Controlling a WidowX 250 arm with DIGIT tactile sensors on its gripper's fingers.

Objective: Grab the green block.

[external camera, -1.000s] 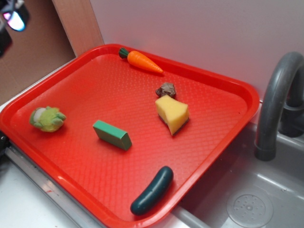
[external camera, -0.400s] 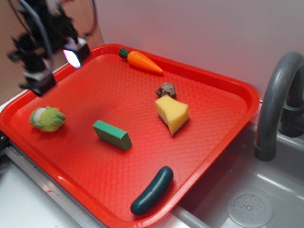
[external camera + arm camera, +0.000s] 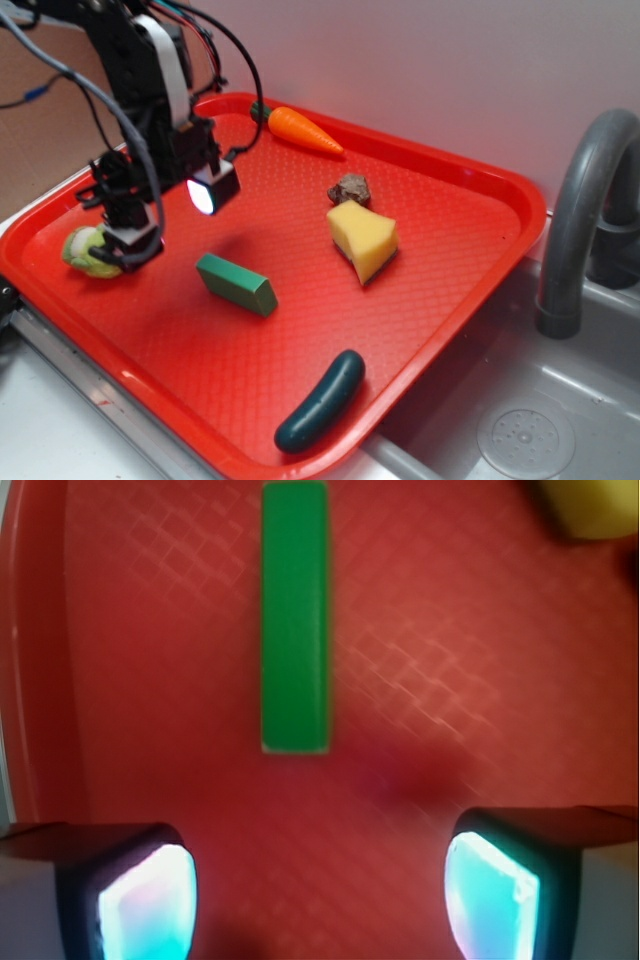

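green block [image 3: 236, 283] | flat rectangular brick, teal top, lighter sides | lying flat | untouched, mid-tray

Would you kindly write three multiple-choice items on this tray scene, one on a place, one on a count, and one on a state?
1. Where does the carrot lie on the red tray?
A. By the far rim
B. At the near edge
C. Against the green block

2. How many objects rest on the tray?
A. Four
B. Six
C. Eight

3. How is the gripper?
A. Shut on the green block
B. Shut on the plush toy
C. Open, holding nothing

Answers:
1 A, it sits near the wall-side rim.
2 B: carrot, brown lump, yellow wedge, green block, cucumber, plush toy.
3 C, the wrist view shows its fingers spread, the block ahead of them.
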